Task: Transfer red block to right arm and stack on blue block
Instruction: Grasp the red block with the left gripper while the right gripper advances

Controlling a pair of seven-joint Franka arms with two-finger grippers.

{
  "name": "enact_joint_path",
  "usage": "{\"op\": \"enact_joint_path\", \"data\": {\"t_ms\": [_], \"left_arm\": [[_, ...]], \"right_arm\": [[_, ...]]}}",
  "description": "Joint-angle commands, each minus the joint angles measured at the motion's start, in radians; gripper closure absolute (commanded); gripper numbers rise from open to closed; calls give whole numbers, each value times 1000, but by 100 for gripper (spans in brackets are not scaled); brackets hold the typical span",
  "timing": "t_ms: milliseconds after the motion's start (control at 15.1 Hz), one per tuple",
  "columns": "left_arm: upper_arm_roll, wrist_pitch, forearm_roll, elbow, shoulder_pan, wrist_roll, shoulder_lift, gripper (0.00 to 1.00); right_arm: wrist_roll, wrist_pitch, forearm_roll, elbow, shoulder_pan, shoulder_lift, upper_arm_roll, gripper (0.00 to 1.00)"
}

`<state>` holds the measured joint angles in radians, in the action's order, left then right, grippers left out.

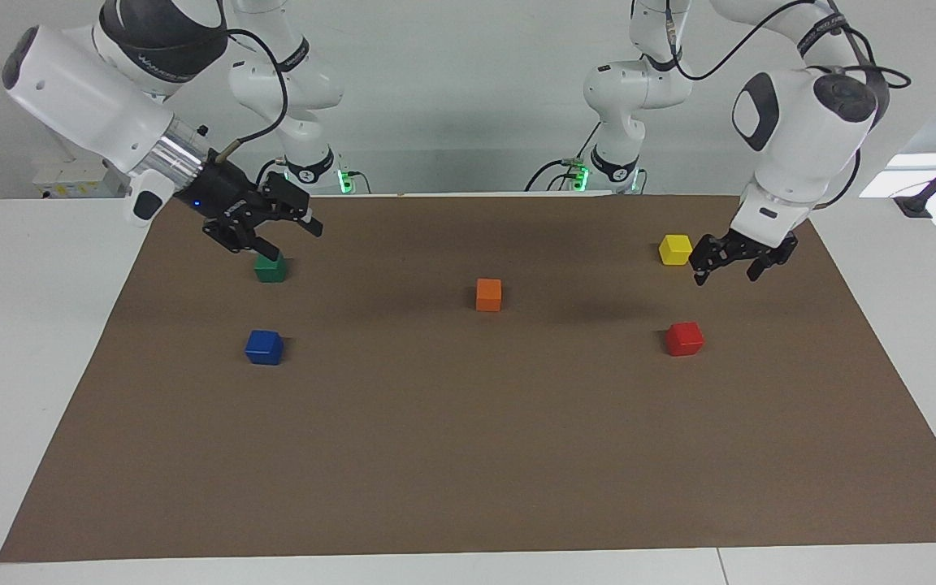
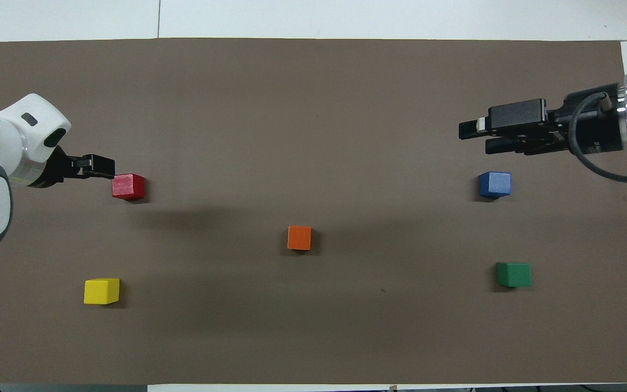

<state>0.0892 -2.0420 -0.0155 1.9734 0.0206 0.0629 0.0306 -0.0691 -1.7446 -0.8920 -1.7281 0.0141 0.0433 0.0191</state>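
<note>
Brown table cover point(image 1: 468, 455) looks like matt paper or card, smooth. Red block point(image 1: 684, 338), blue block point(image 1: 264, 347), orange block point(image 1: 488, 294) painted, slightly satin. Right arm point(image 1: 86, 97) glossy white plastic shell with shiny metal wrist ring; grippers matt black.

I have a brown mat point(image 1: 468, 455) spread over most of the white table point(image 1: 37, 325), leaving bare white margins at each end. Three spare cubes sit on it, well apart from one another. The orange cube point(image 1: 488, 294) rests about midway between the two ends of the table. The yellow cube point(image 1: 675, 249) sits close to the robots' edge, toward the left arm's end. The green cube point(image 1: 270, 269) sits close to the same edge, toward the right arm's end. I see all three lying flat on the mat, nothing stacked on them.
</note>
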Motion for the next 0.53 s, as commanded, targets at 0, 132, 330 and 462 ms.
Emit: {"op": "enact_joint_path", "data": {"t_ms": [0,132,330,462], "left_arm": [[1,-85,0,35,7,9,46,0],[1,-122,2,39,7,11,100,0],[-3,-193,2,111,12,12,109,0],[-3,-205,2,111,13,9,133,0]], "right_arm": [[-40,-30,-271,-103,-26,0,8,0],[-95,-35,-450,-165,-77,3,7,0],[-206,-29,-618,-223,-108,48,7,0],[-291,15,-709,-231,-112,110,8,0]]}}
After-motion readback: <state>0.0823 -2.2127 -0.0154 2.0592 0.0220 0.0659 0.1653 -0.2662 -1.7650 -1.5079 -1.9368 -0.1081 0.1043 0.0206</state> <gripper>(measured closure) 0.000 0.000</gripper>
